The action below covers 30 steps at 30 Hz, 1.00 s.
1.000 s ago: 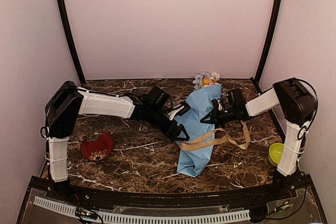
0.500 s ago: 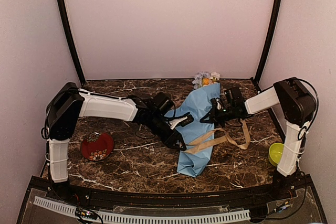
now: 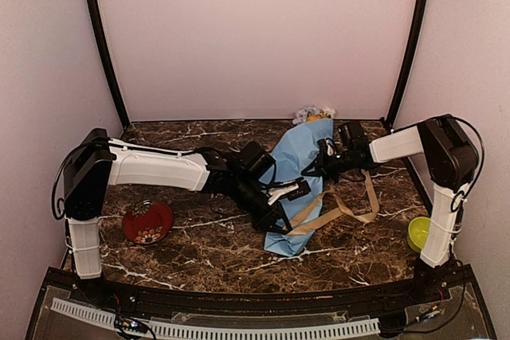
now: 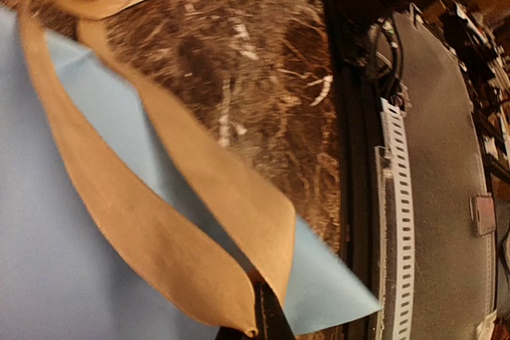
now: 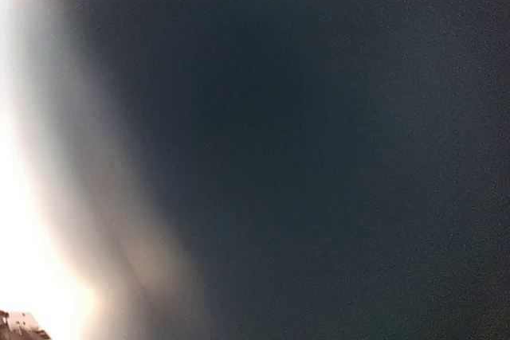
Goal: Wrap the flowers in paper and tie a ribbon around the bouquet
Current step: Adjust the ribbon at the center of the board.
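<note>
The left claw (image 4: 259, 318) is closed on the ribbon (image 4: 159, 197), pinching a folded loop of it at the bottom centre of the left wrist view. From there the two tan bands run up and left across the light-blue paper. In the top view the ribbon trails right of the bouquet (image 3: 295, 157), looping over the worktop (image 3: 199, 236).

The right claw (image 3: 323, 166) is closed at the bouquet's upper right edge, apparently nipping the paper. Its own camera shows only dark blur, so the grip cannot be confirmed there.

The bouquet lies slanted at centre frame, with the flowers (image 3: 312, 114) poking out at the top end.

The satin looks limp and slippery, likely to slide through a loose pinch, so it is best taken flat near an end. The paper cone seems light and easily crushed, so it is better held at a folded edge.
</note>
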### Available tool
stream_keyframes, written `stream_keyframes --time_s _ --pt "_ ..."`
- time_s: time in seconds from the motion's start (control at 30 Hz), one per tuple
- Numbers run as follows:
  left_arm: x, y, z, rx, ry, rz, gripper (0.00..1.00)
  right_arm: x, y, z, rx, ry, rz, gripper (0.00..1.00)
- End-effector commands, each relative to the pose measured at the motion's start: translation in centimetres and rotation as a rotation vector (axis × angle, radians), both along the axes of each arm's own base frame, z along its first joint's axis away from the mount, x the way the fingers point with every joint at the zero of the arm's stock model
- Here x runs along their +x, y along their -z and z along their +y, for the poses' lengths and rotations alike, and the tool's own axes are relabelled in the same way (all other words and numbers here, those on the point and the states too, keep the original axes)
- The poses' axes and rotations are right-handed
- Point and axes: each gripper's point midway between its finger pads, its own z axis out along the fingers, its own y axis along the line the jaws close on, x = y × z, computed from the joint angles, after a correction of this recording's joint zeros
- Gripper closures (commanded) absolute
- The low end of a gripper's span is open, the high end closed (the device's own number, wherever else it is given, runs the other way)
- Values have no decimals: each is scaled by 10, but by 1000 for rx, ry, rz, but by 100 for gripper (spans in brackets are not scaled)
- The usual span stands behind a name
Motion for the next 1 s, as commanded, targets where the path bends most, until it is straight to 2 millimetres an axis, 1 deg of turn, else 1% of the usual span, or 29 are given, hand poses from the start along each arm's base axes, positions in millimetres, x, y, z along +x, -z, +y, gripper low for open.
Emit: stream_keyframes --time_s 0.0,0.07,0.13,0.2,0.3,0.37,0.43,0.5,0.53,0.6,0.7,0.8,0.9,0.97 --pt "-66 -36 -7 -94 269 -86 100 18 -21 10 24 -17 -46 100" --pt "-87 -31 -4 -86 345 -109 100 22 -27 9 28 -20 -45 100" --pt "-92 -18 5 -49 368 -121 100 23 -32 9 30 -29 -47 100" --pt "-95 0 19 5 385 -133 100 25 -38 7 34 -35 -52 100" --pt "-88 26 36 91 360 -179 100 26 -46 3 39 -39 -63 100" --pt "-77 37 45 132 316 -206 100 22 -50 3 46 -58 -68 100" --pt "-60 42 54 140 243 -185 100 19 -55 2 56 -77 -73 100" --pt "-32 47 68 161 133 -170 100 15 -59 0 64 -93 -80 100" --pt "-13 50 79 182 67 -172 100 13 -61 -3 62 -102 -90 100" --pt "11 52 96 210 -19 -206 100 7 -62 -8 46 -124 -87 100" --pt "43 51 122 252 -139 -242 100 -3 -57 -12 31 -161 -76 100" --pt "82 52 153 326 -284 -265 100 -12 -51 -15 22 -189 -63 100" --pt "111 52 178 389 -386 -281 100 -19 -44 -18 6 -203 -52 100" --pt "130 48 192 422 -451 -311 100 -23 -39 -20 -2 -209 -46 100"
